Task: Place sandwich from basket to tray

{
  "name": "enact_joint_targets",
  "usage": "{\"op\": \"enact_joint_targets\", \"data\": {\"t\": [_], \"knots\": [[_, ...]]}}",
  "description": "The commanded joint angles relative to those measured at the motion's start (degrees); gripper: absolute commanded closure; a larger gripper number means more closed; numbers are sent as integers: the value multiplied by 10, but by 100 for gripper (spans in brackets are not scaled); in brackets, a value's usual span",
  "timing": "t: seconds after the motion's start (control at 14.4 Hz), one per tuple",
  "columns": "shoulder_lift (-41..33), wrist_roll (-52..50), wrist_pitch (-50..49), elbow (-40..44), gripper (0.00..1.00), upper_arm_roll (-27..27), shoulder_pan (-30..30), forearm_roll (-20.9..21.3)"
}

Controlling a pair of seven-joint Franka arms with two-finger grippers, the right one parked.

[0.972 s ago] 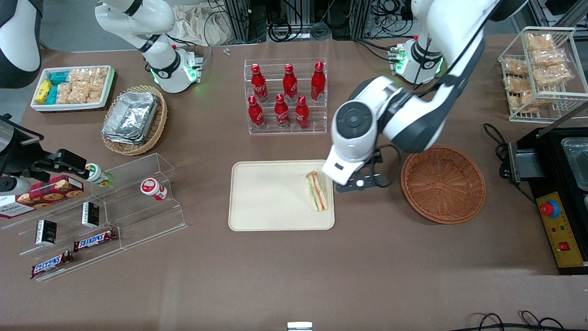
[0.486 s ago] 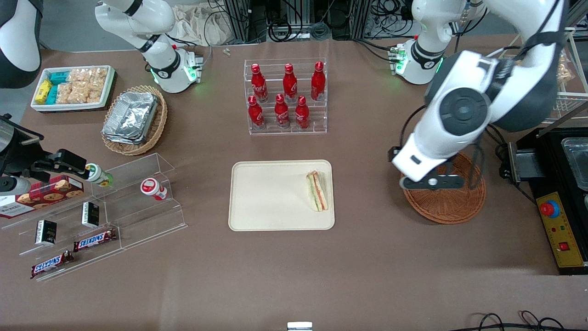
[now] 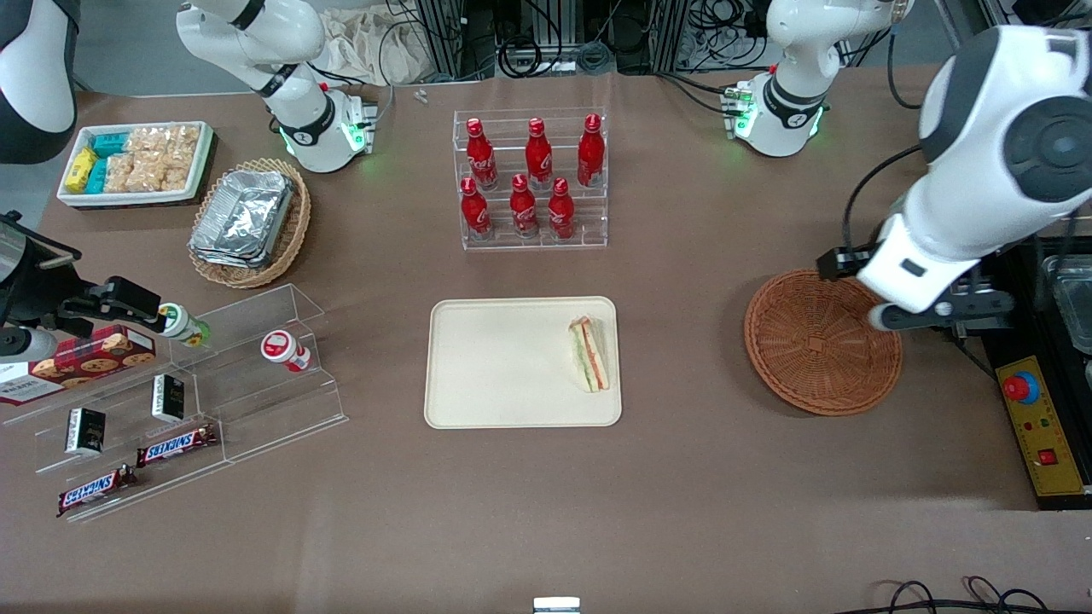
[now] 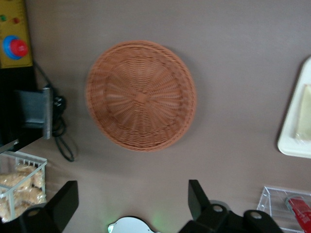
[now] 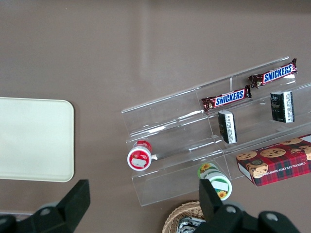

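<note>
The sandwich [image 3: 590, 354], a white-bread wedge with orange and green layers, lies on the cream tray [image 3: 495, 367] at the tray's edge nearest the basket. The reddish-brown woven basket [image 3: 821, 341] has nothing in it. My left gripper [image 3: 943, 314] hangs high over the basket's rim on the side toward the working arm's end, well away from the sandwich. In the left wrist view the gripper [image 4: 131, 204] is open with only bare table between its fingers [image 4: 197, 199], and the basket [image 4: 141, 94] and a bit of the tray's rim [image 4: 290, 141] show.
A clear rack of red bottles [image 3: 533, 183] stands farther from the front camera than the tray. A yellow panel with a red stop button [image 3: 1036, 426] and a black machine lie beside the basket. A wire snack rack [image 3: 998, 128] and a clear stepped shelf [image 3: 171, 401] stand at the table's ends.
The gripper has left the tray's edge, passed over the basket and moved toward the working arm's end, rising. The sandwich has stayed where it was on the tray.
</note>
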Motion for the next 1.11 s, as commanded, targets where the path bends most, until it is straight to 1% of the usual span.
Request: {"op": "enact_joint_targets", "data": {"t": [0.0, 0.07, 0.14, 0.21, 0.35, 0.56, 0.83, 0.9, 0.97, 1.04], "knots": [[-11, 7, -5, -5, 0, -3, 33, -14], [-9, 6, -2, -6, 0, -2, 34, -15], [-8, 5, -4, -6, 0, -3, 32, -3], [-9, 7, -4, -6, 0, -1, 34, -8], [-9, 8, -1, -6, 0, -1, 56, -14], [-8, 14, 4, -7, 0, -1, 58, -14], [-12, 59, 7, -8, 0, 8, 58, -21], [-13, 66, 7, -8, 0, 41, 42, -30], [-16, 78, 7, -7, 0, 90, 0, -45], [-23, 92, 7, -8, 0, 151, -41, -61]]}}
